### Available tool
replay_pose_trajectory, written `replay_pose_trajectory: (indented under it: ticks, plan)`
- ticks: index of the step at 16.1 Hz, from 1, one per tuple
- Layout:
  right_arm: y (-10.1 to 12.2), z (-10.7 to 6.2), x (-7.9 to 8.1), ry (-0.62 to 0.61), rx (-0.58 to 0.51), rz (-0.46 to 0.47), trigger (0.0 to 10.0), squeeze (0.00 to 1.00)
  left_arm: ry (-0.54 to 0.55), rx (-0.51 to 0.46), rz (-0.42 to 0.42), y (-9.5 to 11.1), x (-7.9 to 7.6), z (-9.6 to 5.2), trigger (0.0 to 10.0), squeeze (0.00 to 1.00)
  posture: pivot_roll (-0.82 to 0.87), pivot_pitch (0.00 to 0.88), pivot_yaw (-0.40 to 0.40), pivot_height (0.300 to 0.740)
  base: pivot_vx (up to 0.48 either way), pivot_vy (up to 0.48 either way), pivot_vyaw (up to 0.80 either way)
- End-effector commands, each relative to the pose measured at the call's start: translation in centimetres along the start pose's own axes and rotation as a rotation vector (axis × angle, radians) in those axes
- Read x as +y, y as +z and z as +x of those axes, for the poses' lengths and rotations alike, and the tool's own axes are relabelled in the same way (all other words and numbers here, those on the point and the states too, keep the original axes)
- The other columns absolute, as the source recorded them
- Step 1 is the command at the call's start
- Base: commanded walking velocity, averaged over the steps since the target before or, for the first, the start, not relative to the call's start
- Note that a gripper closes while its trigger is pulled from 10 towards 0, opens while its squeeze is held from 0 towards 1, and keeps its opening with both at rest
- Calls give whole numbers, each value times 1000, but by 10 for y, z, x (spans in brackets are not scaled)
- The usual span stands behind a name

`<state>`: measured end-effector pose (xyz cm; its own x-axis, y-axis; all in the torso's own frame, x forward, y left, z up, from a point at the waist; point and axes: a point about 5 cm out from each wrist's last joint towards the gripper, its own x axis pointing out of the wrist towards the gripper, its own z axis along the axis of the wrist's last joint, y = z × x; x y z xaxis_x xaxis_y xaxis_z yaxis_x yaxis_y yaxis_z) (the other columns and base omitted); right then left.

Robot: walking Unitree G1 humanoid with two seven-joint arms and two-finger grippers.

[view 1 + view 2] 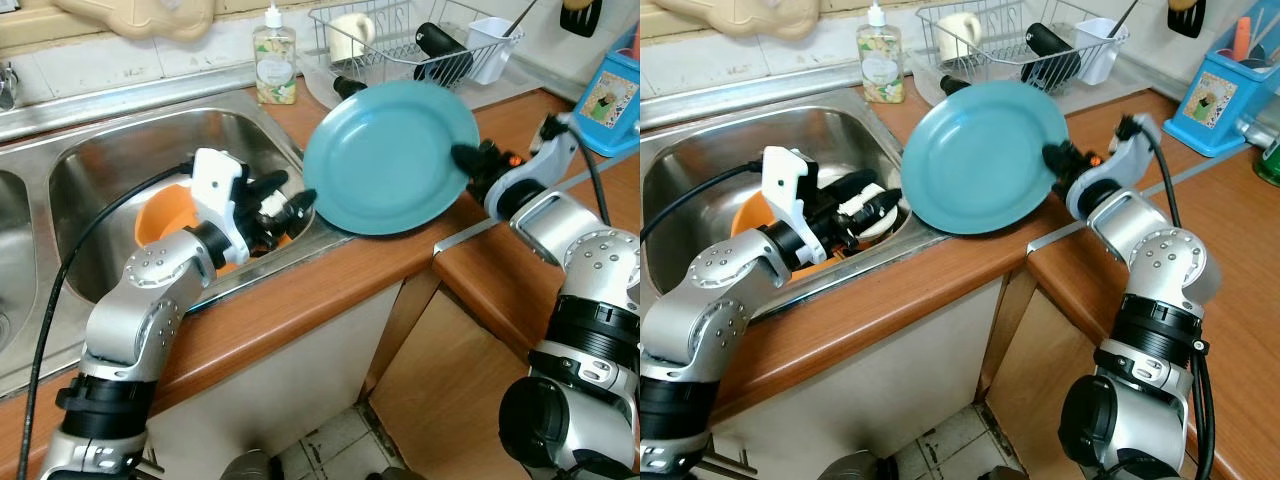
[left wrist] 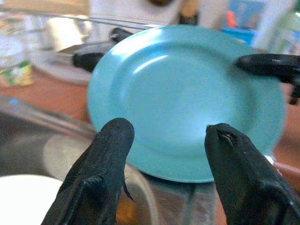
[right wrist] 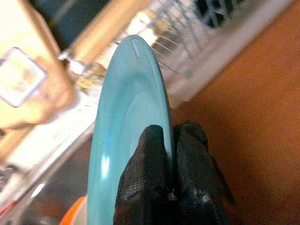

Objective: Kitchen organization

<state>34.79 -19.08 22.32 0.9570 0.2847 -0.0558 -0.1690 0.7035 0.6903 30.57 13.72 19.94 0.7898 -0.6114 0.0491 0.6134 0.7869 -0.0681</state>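
Right end effector (image 1: pixel 462 157) is clamped on the rim of the teal plate (image 1: pixel 390 155), fingers (image 3: pixel 150 173) pinched tight w/ the plate edge between them, one on each face. Plate is held up off the tabletop (image 1: pixel 330 290), tilted so its face looks toward the robot, hanging over the sink's right edge and the wood just beside it. Its lower rim is close to the tabletop; can't tell if it's touching.

Left end effector (image 1: pixel 290 205) sits low at the right side of the sink (image 1: pixel 100 160), fingers (image 2: pixel 110 154) spread apart w/ nothing between them, pointing at the plate's lower-left rim. Tips are near the rim but apart from it in the left wrist view.

Under the left end effector, inside the sink: an orange bowl (image 1: pixel 165 215) and what looks like a white dish (image 2: pixel 18 201) next to it, blurred.

Behind the plate, by the wall: wire dish rack (image 1: pixel 400 40) holding a cream mug (image 1: pixel 350 35), a black bottle-like item (image 1: pixel 440 45) lying down and a white utensil cup (image 1: pixel 490 45). Soap dispenser (image 1: pixel 275 60) stands upright on the tabletop between sink and rack. Blue holder (image 1: pixel 615 95) at far right on the tabletop, near the right arm. Below the tabletop edge a wooden cabinet door (image 1: pixel 450 400) is shut, tiled floor (image 1: pixel 330 445) under it
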Motion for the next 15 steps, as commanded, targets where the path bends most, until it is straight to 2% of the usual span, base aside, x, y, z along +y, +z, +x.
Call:
replay_pose_trajectory:
  ticks: [1,4,5,8,10,11,12,14,15]
  plan:
    - [12,0,21,115,-61,-13,0,0,46,-17,-39,4,7,1,10000,1000,-61,6,21,740,0,0,0]
    - [16,-5,39,251,-91,-13,0,0,166,-35,-82,3,20,5,10000,1000,-61,8,21,740,0,0,0]
    - [16,-7,44,291,-94,-16,0,0,184,-39,-112,1,22,6,10000,0,-62,12,21,740,0,0,0]
    - [15,-11,52,368,-93,-1,0,0,195,-40,-175,-3,24,11,10000,0,-62,18,21,740,0,0,0]
    - [12,-11,52,369,-87,13,0,0,114,-99,-268,2,15,13,10000,0,-62,18,21,740,0,0,0]
    - [11,-11,53,375,-84,13,0,0,41,-156,-352,9,8,13,10000,0,-59,20,22,740,0,0,0]
    - [10,-11,53,379,-82,14,0,0,-10,-190,-407,12,4,13,7098,0,-60,20,23,740,0,0,0]
    - [8,-11,55,391,-78,22,0,0,-104,-241,-507,16,-4,11,2745,0,-58,22,23,740,0,0,0]
    - [8,-11,55,395,-77,24,0,0,-115,-242,-516,16,-6,10,1882,0,-58,23,24,740,0,0,0]
